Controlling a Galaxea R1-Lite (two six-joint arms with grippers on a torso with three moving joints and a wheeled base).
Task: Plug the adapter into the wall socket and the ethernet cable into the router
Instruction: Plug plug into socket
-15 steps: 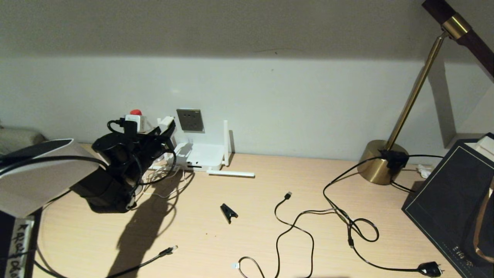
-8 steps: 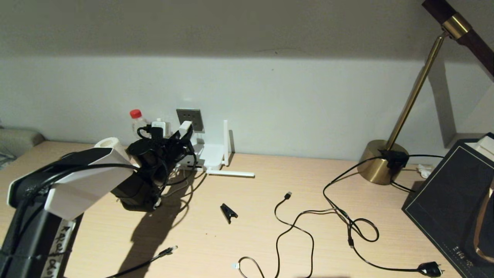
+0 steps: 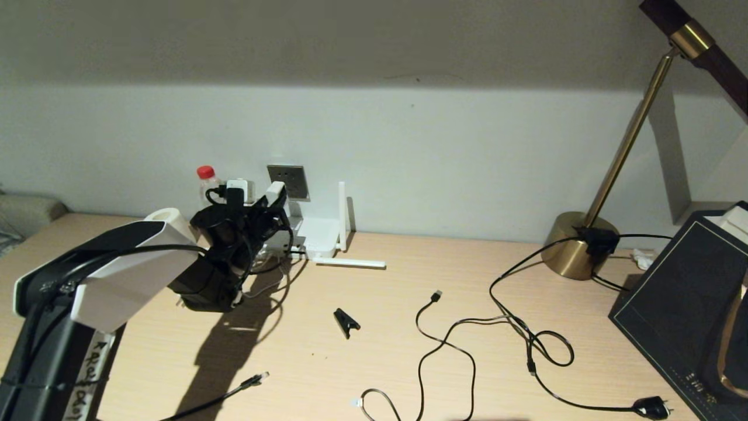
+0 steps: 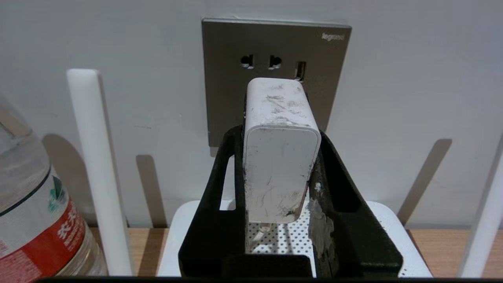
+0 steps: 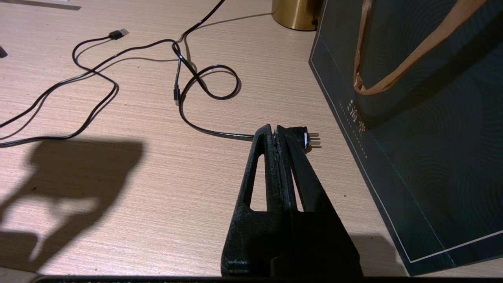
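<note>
Left gripper (image 4: 281, 173): fingers pinching the adapter (image 4: 279, 149) by its two sides — its nose is left free to point at the wall socket (image 4: 275, 51).
Adapter: held just in front of the socket plate, below the plug holes; whether it touches the plate I cannot tell.
Router (image 3: 315, 237): lies under the socket against the wall, so the approach passes above it.
Ethernet cable (image 3: 248, 383): lies loose on the desk (image 3: 380, 351), plug end near the front edge — not yet handled.
Right gripper (image 5: 278, 135): parked low over the desk beside the dark bag (image 5: 412, 118), fingers pressed together, empty.

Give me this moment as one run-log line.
left gripper: shut on adapter, at wall socket, not yet seated | right gripper: shut, idle | ethernet cable: on desk, unplugged
</note>
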